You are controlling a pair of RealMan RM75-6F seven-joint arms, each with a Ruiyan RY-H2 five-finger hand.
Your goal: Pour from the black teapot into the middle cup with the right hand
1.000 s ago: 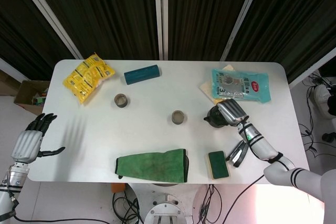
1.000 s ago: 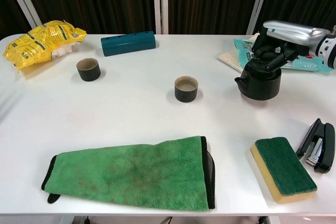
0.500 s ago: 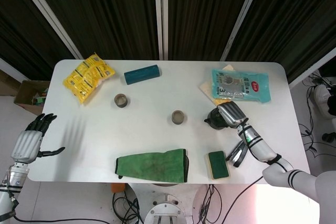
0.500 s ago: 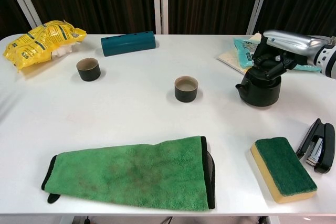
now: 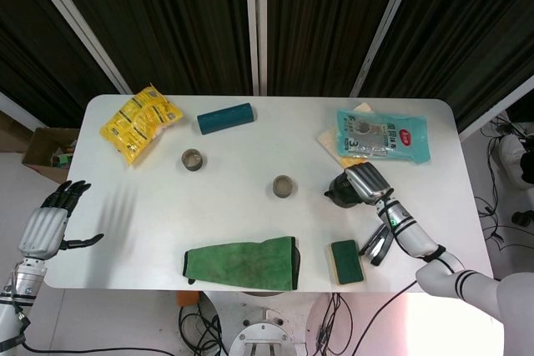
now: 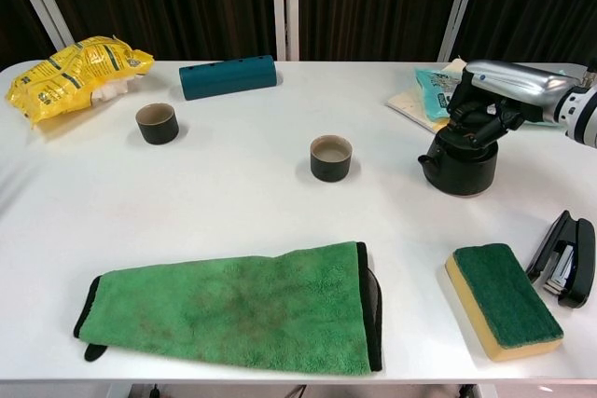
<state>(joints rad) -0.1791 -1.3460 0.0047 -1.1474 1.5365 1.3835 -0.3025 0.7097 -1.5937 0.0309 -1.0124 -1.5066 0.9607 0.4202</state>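
Observation:
The black teapot (image 5: 340, 192) (image 6: 459, 163) sits at the right of the white table, spout pointing left toward the middle cup (image 5: 283, 186) (image 6: 330, 157). My right hand (image 5: 365, 182) (image 6: 497, 90) grips the teapot from above, with dark fingers curled around its top handle. Whether the pot rests on the table or hangs just above it, I cannot tell. The middle cup stands upright, a short way left of the spout. A second dark cup (image 5: 193, 159) (image 6: 157, 123) stands further left. My left hand (image 5: 50, 221) hovers off the table's left edge, fingers spread and holding nothing.
A green cloth (image 5: 242, 262) (image 6: 233, 309) lies along the front edge. A green-and-yellow sponge (image 5: 346, 260) (image 6: 504, 298) and a black stapler (image 5: 378, 243) (image 6: 564, 258) lie front right. At the back are a teal cylinder (image 5: 225, 117), a yellow bag (image 5: 140, 121) and a wipes packet (image 5: 382, 135).
My right hand has carried the teapot a little toward the table's front and lower down. The cups and my left hand have not moved.

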